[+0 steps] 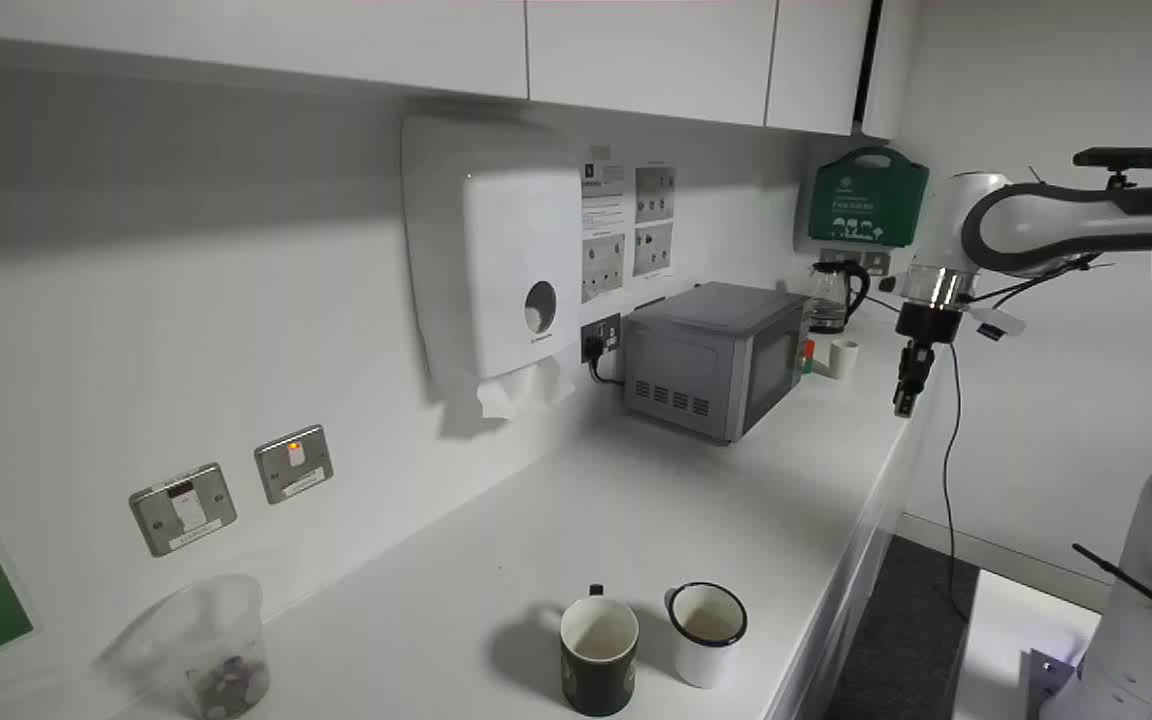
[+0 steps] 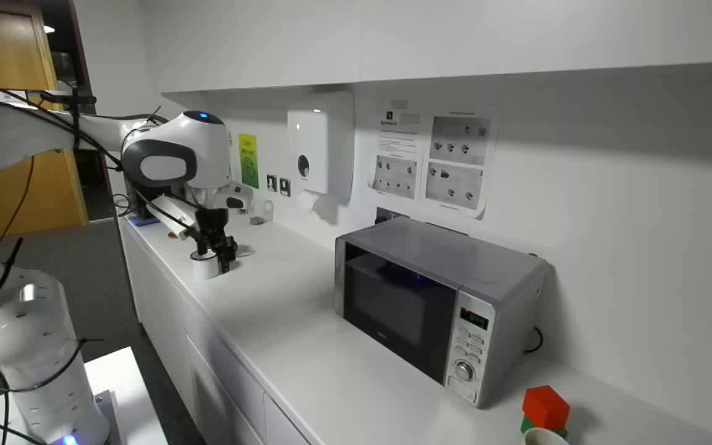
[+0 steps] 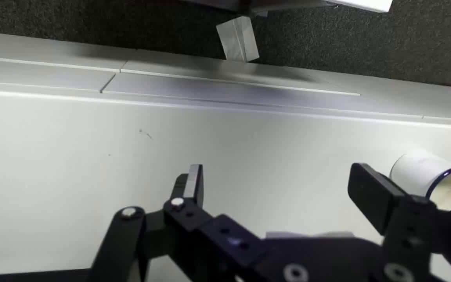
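My gripper (image 3: pixel 278 176) is open, with its fingers wide apart and nothing between them. It hangs above the white counter (image 3: pixel 229 156) near its front edge; it also shows in both exterior views (image 1: pixel 904 405) (image 2: pixel 217 253). The nearest mug in the wrist view is a white mug with a dark blue rim (image 3: pixel 417 170), beyond the right finger and partly covered by it. This mug stands upright on the counter in both exterior views (image 1: pixel 704 655) (image 2: pixel 206 267). A dark mug with a pale inside (image 1: pixel 598 680) stands beside it. The gripper touches neither mug.
A grey microwave (image 1: pixel 681 375) (image 2: pixel 399 303) stands against the wall. Near it are a red block (image 2: pixel 545 408), a green block, a white cup (image 1: pixel 843 360) and a kettle (image 1: pixel 828 300). A clear plastic cup (image 1: pixel 226 650), a towel dispenser (image 1: pixel 526 250) and overhead cupboards (image 1: pixel 646 60) line the wall.
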You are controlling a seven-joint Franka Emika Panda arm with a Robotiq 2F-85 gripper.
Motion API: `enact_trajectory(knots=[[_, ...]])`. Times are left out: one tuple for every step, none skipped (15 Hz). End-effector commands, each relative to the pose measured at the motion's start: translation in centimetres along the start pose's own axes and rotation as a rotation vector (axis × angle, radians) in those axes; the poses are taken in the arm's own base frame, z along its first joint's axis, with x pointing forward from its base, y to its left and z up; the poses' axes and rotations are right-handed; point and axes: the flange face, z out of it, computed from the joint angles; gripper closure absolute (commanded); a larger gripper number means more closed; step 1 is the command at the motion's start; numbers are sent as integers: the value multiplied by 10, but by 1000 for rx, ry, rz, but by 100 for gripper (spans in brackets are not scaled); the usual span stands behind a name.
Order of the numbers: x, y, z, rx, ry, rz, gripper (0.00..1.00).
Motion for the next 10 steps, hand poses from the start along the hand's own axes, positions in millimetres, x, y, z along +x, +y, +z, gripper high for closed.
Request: enact_trajectory(knots=[[0, 0, 0, 0, -1, 0, 0], [0, 0, 0, 0, -1, 0, 0], [2, -1, 0, 8, 4, 3, 0], [5, -3, 1, 14, 10, 13, 0], [9, -6, 1, 32, 28, 21, 0], [12, -9, 0, 54, 46, 29, 0], [16, -14, 0, 89, 70, 32, 0], [21, -19, 0, 122, 94, 30, 0], [27, -24, 0, 154, 124, 25, 0], [35, -31, 2, 175, 150, 10, 0]])
